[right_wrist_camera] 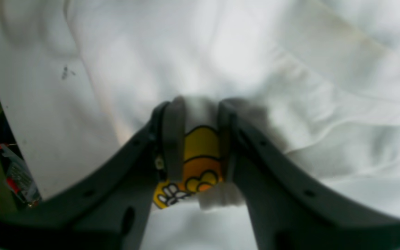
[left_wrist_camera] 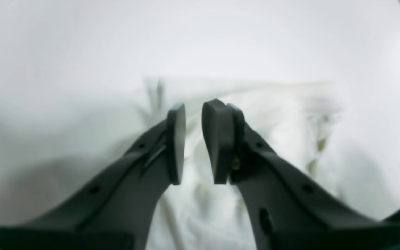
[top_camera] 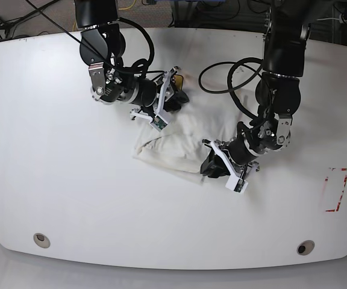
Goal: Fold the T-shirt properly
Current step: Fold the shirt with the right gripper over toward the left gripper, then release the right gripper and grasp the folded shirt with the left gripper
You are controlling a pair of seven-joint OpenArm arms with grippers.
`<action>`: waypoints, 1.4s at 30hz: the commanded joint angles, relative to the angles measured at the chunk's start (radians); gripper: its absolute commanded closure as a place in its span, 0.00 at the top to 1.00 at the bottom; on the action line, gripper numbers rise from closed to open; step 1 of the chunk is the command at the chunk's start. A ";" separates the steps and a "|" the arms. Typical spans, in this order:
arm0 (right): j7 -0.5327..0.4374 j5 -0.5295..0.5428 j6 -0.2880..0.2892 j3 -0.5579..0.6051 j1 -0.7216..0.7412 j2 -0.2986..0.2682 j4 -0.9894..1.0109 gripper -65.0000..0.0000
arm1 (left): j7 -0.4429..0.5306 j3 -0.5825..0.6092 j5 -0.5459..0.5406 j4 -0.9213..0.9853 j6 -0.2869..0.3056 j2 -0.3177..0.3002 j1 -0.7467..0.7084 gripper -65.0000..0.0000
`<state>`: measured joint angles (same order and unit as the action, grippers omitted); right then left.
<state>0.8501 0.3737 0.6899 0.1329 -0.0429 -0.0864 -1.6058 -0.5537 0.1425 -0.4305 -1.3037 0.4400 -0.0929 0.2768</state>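
Observation:
The cream T-shirt (top_camera: 173, 141) lies bunched in the middle of the white table. In the base view my right gripper (top_camera: 176, 93) is at the shirt's far edge. The right wrist view shows this gripper (right_wrist_camera: 194, 104) shut on a fold of the T-shirt (right_wrist_camera: 221, 52), with the yellow-orange patch (right_wrist_camera: 201, 149) pinched between its fingers. My left gripper (top_camera: 209, 164) is at the shirt's near right corner. In the blurred left wrist view its pads (left_wrist_camera: 175, 142) stand a narrow gap apart, with cloth of the T-shirt (left_wrist_camera: 273, 114) running between them.
The white table (top_camera: 53, 180) has a rounded front edge with two round fittings (top_camera: 41, 239) near it. A red dashed rectangle (top_camera: 336, 189) is marked at the right. Cables run along the back. Past the table's edge, clutter (right_wrist_camera: 16, 173) sits on the floor.

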 commanded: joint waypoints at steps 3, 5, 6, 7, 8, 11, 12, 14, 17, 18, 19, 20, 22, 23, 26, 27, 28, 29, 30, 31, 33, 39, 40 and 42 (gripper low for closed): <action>0.019 0.020 0.008 -0.008 0.024 -0.028 -0.120 0.24 | -0.056 -0.004 -0.020 -0.158 0.004 0.000 -0.015 0.18; 0.041 0.020 0.008 -0.012 0.028 -0.036 -0.155 0.24 | -0.070 -0.004 -0.020 -0.201 0.004 0.005 -0.032 0.18; 0.054 0.020 0.008 -0.026 0.030 -0.046 -0.178 0.24 | -0.073 -0.002 -0.017 -0.224 0.004 0.006 -0.043 0.18; 0.062 0.020 0.008 -0.037 0.030 -0.049 -0.190 0.24 | -0.073 -0.001 -0.017 -0.236 0.004 0.006 -0.050 0.18; 0.071 0.020 0.008 -0.051 0.030 -0.052 -0.205 0.24 | -0.073 0.001 -0.014 -0.254 0.004 0.008 -0.063 0.18; 0.110 0.020 0.008 -0.109 0.030 -0.054 -0.259 0.25 | -0.073 0.016 -0.009 -0.294 0.000 0.025 -0.101 0.18; 0.119 0.020 0.008 -0.126 0.030 -0.056 -0.270 0.25 | -0.073 0.022 -0.004 -0.302 -0.007 0.034 -0.109 0.19; 0.143 0.020 0.008 -0.177 0.031 -0.057 -0.290 0.26 | -0.070 0.041 0.029 -0.317 -0.059 0.048 -0.126 0.26; 0.169 0.020 0.008 -0.258 0.047 -0.057 -0.294 0.37 | -0.068 0.079 0.097 -0.325 -0.152 0.057 -0.138 0.41; 0.174 0.020 0.008 -0.273 0.050 -0.057 -0.294 0.41 | -0.067 0.093 0.111 -0.327 -0.171 0.061 -0.138 0.44; 0.177 0.020 0.008 -0.299 0.051 -0.057 -0.294 0.49 | -0.067 0.116 0.129 -0.331 -0.198 0.069 -0.138 0.49; 0.179 0.020 0.008 -0.313 0.051 -0.057 -0.294 0.53 | -0.067 0.122 0.135 -0.331 -0.209 0.072 -0.138 0.51; 0.179 0.020 0.008 -0.356 0.051 -0.057 -0.298 0.66 | -0.067 0.150 0.160 -0.334 -0.237 0.077 -0.147 0.54; 0.179 0.020 0.008 -0.367 0.051 -0.057 -0.298 0.69 | -0.067 0.156 0.166 -0.337 -0.243 0.077 -0.153 0.54; 0.179 0.020 0.008 -0.405 0.051 -0.057 -0.298 0.72 | -0.045 0.182 0.201 -0.345 -0.257 0.078 -0.175 0.52; 0.179 0.020 0.008 -0.419 0.051 -0.057 -0.298 0.72 | -0.026 0.199 0.220 -0.345 -0.258 0.080 -0.178 0.51; 0.179 0.020 0.008 -0.425 0.051 -0.057 -0.298 0.72 | -0.010 0.211 0.230 -0.343 -0.263 0.080 -0.179 0.51; 0.179 0.020 0.008 -0.431 0.051 -0.057 -0.296 0.72 | 0.007 0.223 0.244 -0.343 -0.266 0.080 -0.179 0.51; 0.179 0.020 0.008 -0.438 0.051 -0.057 -0.298 0.73 | 0.028 0.246 0.269 -0.342 -0.275 0.080 -0.185 0.51; 0.179 0.020 0.008 -0.441 0.051 -0.057 -0.298 0.73 | 0.037 0.259 0.284 -0.342 -0.281 0.080 -0.195 0.51; 0.179 0.021 0.008 -0.441 0.050 -0.057 -0.298 0.73 | 0.053 0.277 0.324 -0.342 -0.298 0.080 -0.219 0.51; 0.179 0.021 0.008 -0.442 0.053 -0.059 -0.294 0.73 | 0.059 0.286 0.387 -0.287 -0.315 0.080 -0.233 0.51; 0.179 0.025 0.008 -0.444 0.053 -0.057 -0.296 0.73 | 0.059 0.286 0.390 -0.267 -0.315 0.080 -0.235 0.51; 0.179 0.029 0.008 -0.444 0.048 -0.057 -0.298 0.73 | 0.060 0.286 0.390 -0.239 -0.315 0.077 -0.247 0.51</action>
<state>1.0515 0.3756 0.6964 -0.3069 -0.0082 -0.1360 -1.8824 -0.5228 0.4324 -0.0410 -1.5547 0.1322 -0.0170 0.0254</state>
